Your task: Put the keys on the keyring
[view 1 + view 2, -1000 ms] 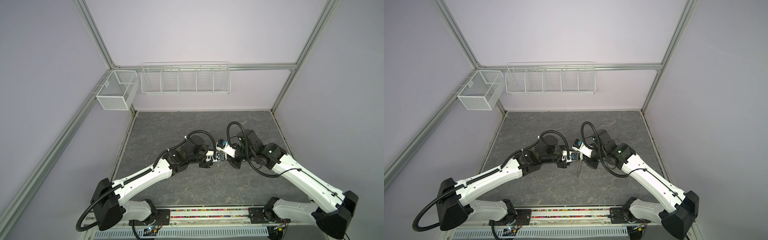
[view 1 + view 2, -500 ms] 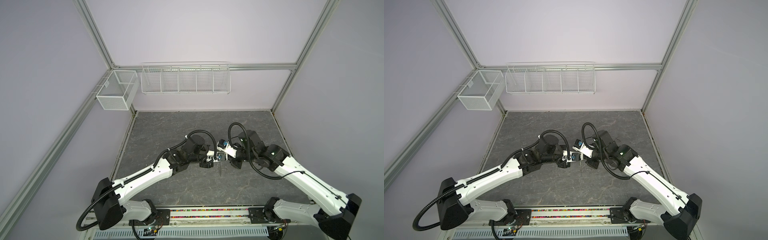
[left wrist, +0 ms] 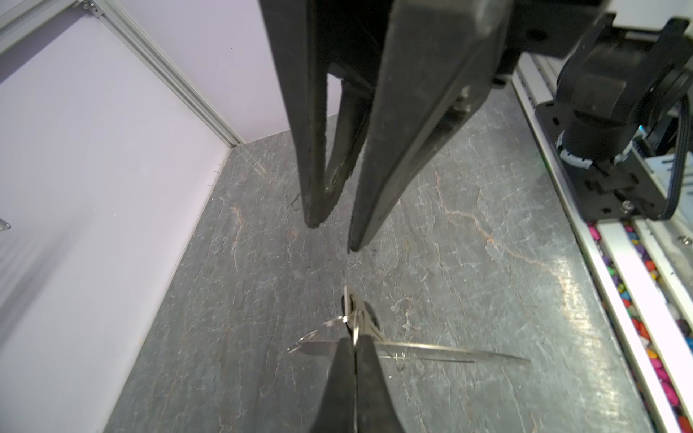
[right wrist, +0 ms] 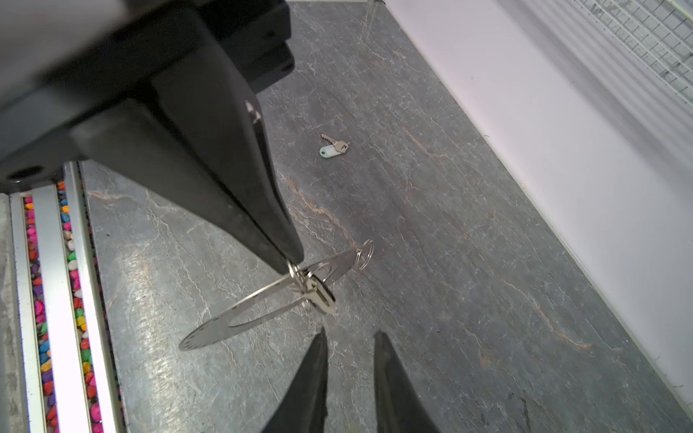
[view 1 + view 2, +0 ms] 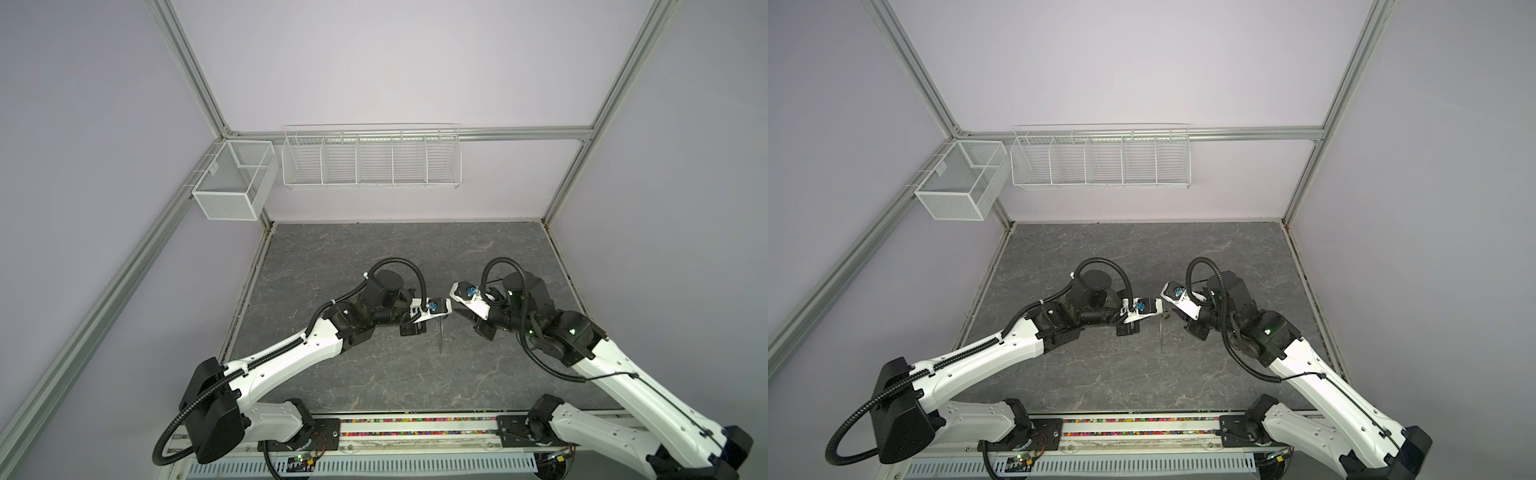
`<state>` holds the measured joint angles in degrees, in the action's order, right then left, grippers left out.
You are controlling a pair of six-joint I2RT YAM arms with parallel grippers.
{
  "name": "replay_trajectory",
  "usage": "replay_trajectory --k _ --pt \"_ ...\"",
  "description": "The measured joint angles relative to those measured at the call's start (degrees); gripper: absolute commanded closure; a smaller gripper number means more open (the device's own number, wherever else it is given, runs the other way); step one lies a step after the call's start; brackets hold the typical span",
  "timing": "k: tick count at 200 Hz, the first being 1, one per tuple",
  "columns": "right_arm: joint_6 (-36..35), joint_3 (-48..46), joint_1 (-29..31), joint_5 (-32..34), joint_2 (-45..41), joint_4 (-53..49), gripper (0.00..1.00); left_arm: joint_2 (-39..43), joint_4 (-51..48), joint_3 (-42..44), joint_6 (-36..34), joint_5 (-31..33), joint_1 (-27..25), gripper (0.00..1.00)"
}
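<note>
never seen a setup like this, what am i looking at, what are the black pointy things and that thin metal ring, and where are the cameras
This is a robot with two white arms, the left arm and the right arm, working over a grey table. Each arm ends in a black two-fingered gripper, and those are the pointy things.

Two pictures look down on the whole scene from above. The two close-ups come from a camera on each wrist, looking along that arm's own gripper.

The left gripper is shut on the rim of the keyring, a flat, wide metal ring. A silver key hangs at the grip and seems to be attached already. The right gripper is open, close to the ring but not touching it. A second key with a white tag lies on the table farther off.
</note>
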<state>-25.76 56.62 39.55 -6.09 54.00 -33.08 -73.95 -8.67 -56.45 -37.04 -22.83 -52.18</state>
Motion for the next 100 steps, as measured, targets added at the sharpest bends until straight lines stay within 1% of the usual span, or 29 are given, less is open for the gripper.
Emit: replay_trajectory --k 54,76,100 --pt "0.0 -1.53 -0.04 -4.07 -0.22 2.89 0.68 2.19 9.64 4.52 8.39 -6.4 3.26 1.0" --pt "0.04 -1.57 -0.04 -4.24 -0.09 3.37 0.66 2.38 12.46 5.49 10.08 -8.15 3.43 1.0" --pt "0.35 -1.57 -0.11 -4.28 0.76 4.17 0.61 2.73 14.91 6.34 10.95 -9.94 3.43 1.0"
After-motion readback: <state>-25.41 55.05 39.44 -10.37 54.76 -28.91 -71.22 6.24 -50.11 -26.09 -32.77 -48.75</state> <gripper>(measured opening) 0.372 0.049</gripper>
